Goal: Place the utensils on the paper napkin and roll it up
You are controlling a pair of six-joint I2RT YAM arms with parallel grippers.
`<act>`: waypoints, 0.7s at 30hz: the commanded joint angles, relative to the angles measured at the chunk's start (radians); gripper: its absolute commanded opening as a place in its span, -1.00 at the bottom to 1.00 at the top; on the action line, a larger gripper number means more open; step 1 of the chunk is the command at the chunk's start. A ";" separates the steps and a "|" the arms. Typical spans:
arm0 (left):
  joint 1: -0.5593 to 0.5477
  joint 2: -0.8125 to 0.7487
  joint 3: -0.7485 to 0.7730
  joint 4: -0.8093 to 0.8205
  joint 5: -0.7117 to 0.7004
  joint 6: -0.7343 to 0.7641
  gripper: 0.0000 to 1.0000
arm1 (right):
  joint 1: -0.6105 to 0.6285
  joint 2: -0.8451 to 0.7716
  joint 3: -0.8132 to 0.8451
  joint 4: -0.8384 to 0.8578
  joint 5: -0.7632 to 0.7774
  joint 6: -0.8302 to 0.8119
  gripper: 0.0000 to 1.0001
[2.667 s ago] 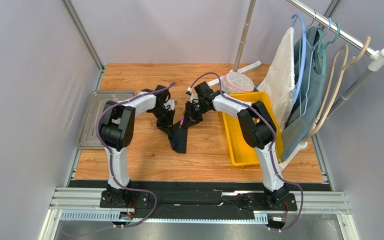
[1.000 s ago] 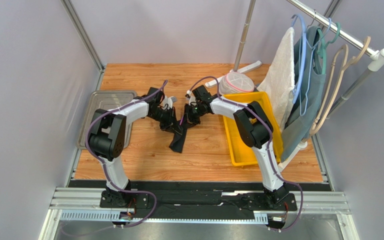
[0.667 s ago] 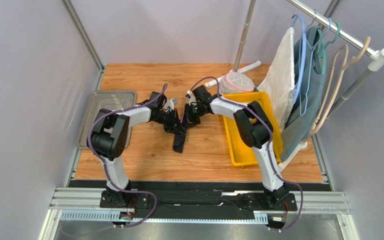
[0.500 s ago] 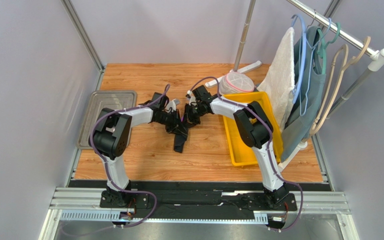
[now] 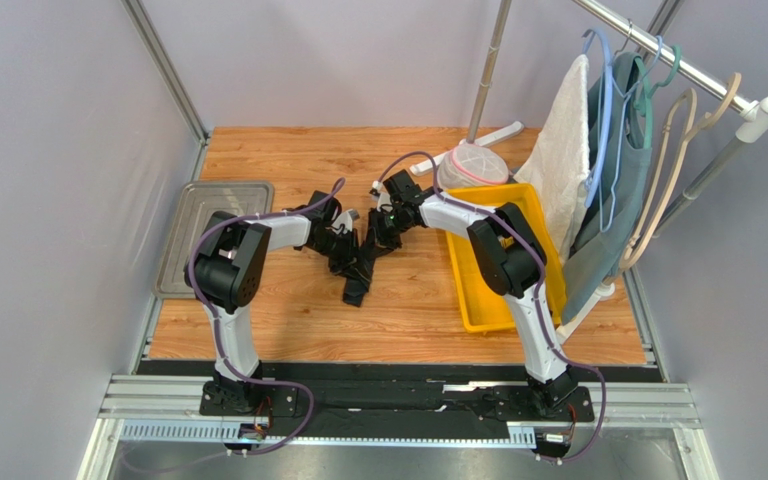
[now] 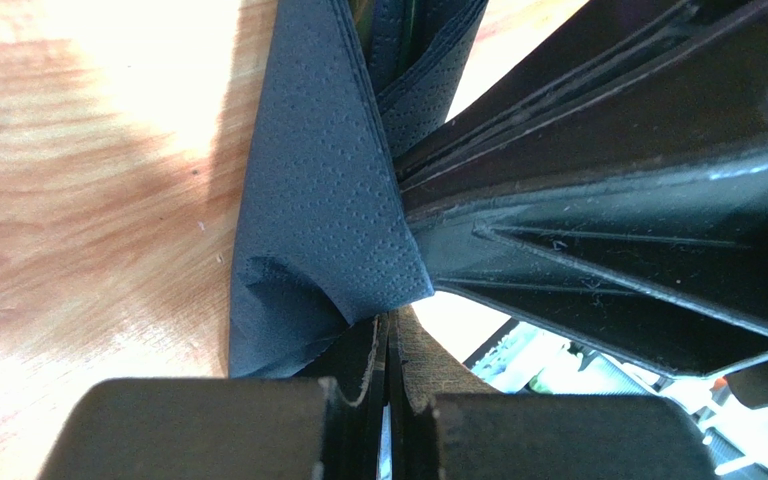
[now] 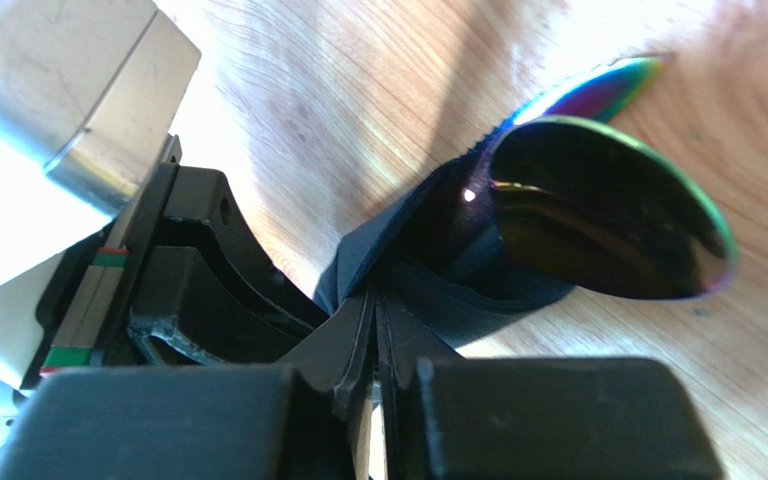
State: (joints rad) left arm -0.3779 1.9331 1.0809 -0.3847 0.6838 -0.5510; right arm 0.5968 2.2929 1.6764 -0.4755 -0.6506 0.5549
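Observation:
The paper napkin (image 5: pixel 358 275) lies in the middle of the wooden table as a narrow black bundle, folded over the utensils. In the right wrist view a shiny iridescent spoon bowl (image 7: pixel 608 220) sticks out of the paper napkin (image 7: pixel 478 300), with a second iridescent tip (image 7: pixel 598 90) behind it. My left gripper (image 5: pixel 351 252) presses in from the left and my right gripper (image 5: pixel 378 240) from the right, almost touching. The left gripper (image 6: pixel 390 325) is shut with a fold of the paper napkin (image 6: pixel 318 200) at its tips. The right gripper (image 7: pixel 376 305) is pinched on the napkin's edge. The utensils' handles are hidden.
A yellow bin (image 5: pixel 478 300) stands beneath the right arm, with a pink-rimmed white bowl (image 5: pixel 473 165) behind it. A grey metal tray (image 5: pixel 193 235) lies at the left edge. A clothes rack with hangers and a white towel (image 5: pixel 566 160) fills the back right.
My left gripper has swung right, up against the right gripper, and the napkin bundle has drawn in narrower. The right arm has barely moved.

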 commanded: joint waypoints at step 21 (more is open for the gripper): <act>-0.006 0.015 0.045 -0.074 -0.053 0.089 -1.00 | -0.023 -0.003 -0.009 0.035 -0.012 0.005 -0.93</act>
State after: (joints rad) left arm -0.3786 1.9343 1.0985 -0.4282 0.6773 -0.5068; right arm 0.5533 2.2837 1.6814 -0.4847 -0.6636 0.5488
